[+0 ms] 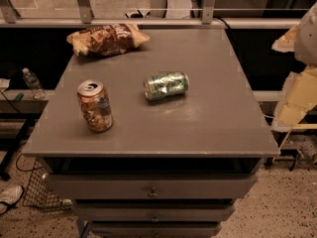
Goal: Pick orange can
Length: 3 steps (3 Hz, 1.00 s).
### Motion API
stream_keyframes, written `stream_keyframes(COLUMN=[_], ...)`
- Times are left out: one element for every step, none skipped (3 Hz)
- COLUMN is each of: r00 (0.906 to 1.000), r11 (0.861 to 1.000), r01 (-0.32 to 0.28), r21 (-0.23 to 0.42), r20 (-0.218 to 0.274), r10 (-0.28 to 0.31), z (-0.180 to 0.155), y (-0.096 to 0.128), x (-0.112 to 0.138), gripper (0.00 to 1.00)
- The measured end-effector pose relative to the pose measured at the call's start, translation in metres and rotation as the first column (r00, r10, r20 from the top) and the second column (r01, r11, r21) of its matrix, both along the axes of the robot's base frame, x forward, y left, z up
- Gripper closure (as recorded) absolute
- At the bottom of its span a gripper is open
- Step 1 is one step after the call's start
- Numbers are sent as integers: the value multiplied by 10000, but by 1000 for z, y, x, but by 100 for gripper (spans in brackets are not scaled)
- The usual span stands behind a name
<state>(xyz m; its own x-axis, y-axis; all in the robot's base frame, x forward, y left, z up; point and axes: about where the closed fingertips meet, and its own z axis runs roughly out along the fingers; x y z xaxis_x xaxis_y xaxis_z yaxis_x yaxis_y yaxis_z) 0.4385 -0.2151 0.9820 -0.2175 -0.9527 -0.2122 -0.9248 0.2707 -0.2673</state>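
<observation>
The orange can (94, 106) stands upright on the left front part of the grey table top (208, 123). It is orange-brown with a silver top, a pull tab and a pale bluish label patch. My gripper (298, 99) shows as pale cream and yellow parts at the right edge of the camera view. It is beyond the table's right side, far from the can, and holds nothing that I can see.
A green-and-silver can (166, 86) lies on its side near the table's middle. A brown snack bag (106, 38) lies at the back left. Drawers (151, 187) sit under the top. A water bottle (32, 82) stands off to the left, and a rail (148, 21) runs behind.
</observation>
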Motion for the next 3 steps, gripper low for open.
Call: stream_keyframes(r00=[10000,9996,9945], r11=[10000,9974,9680], r01=[0,82,-838], r21=[0,722,2365], r20=[2,250,812], r10=[0,-100,663], z=[0,2,9], y=[0,12,53], x=[0,9,39], gripper=[0,0,0])
